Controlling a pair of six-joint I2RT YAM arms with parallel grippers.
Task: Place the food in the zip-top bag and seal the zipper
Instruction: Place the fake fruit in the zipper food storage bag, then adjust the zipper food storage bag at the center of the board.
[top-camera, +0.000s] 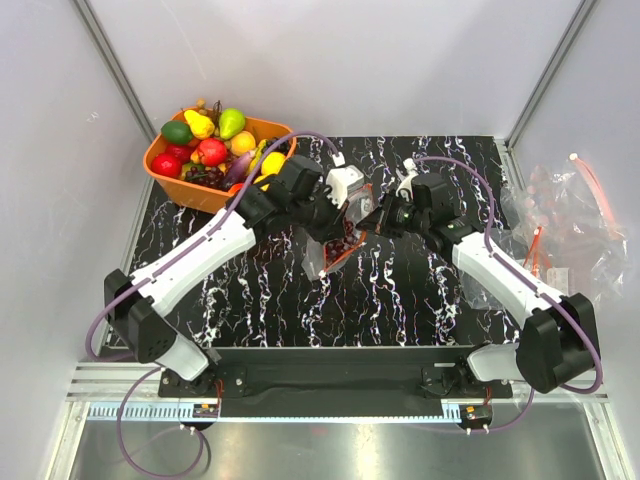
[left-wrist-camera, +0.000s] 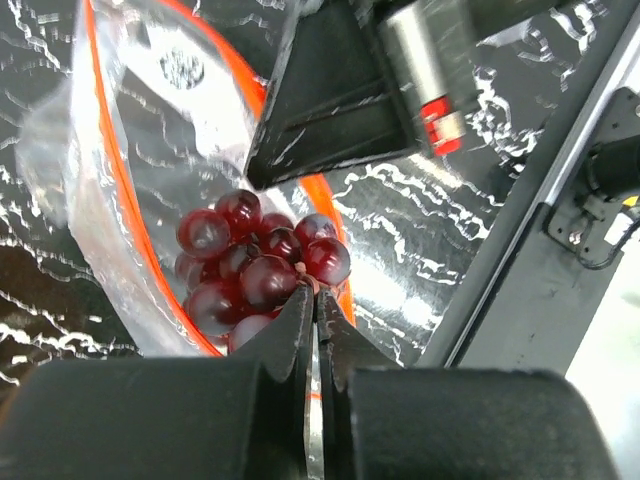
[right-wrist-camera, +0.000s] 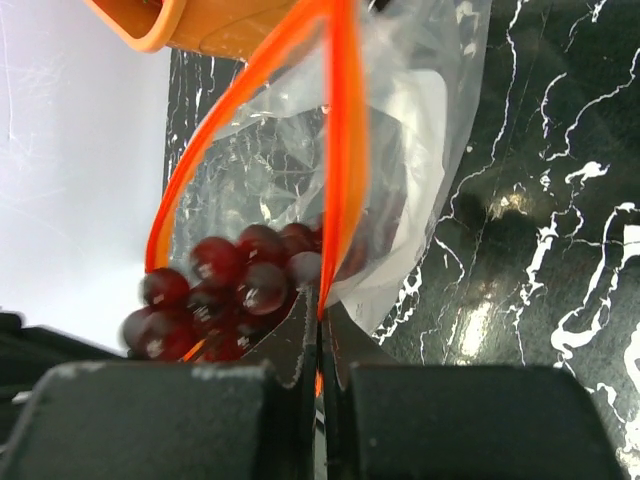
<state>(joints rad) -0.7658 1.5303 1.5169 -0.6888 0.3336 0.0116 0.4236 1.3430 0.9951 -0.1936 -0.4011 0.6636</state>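
Observation:
The clear zip-top bag (top-camera: 318, 262) lies at the mat's middle with its mouth held open. Its orange-red zipper (right-wrist-camera: 338, 150) forms a loop around the mouth. My left gripper (left-wrist-camera: 314, 288) is shut on the stem of the dark purple grape bunch (left-wrist-camera: 250, 262), which hangs in the open mouth; the bunch also shows in the right wrist view (right-wrist-camera: 228, 285). My right gripper (right-wrist-camera: 321, 312) is shut on one zipper strip and holds that edge up. In the top view the left gripper (top-camera: 342, 232) and right gripper (top-camera: 373, 222) meet over the bag.
An orange basket (top-camera: 194, 196) at the back left holds the other toy fruits, among them a red apple (top-camera: 212, 151), with green and yellow pieces. A pile of spare clear bags (top-camera: 565, 225) lies off the mat at the right.

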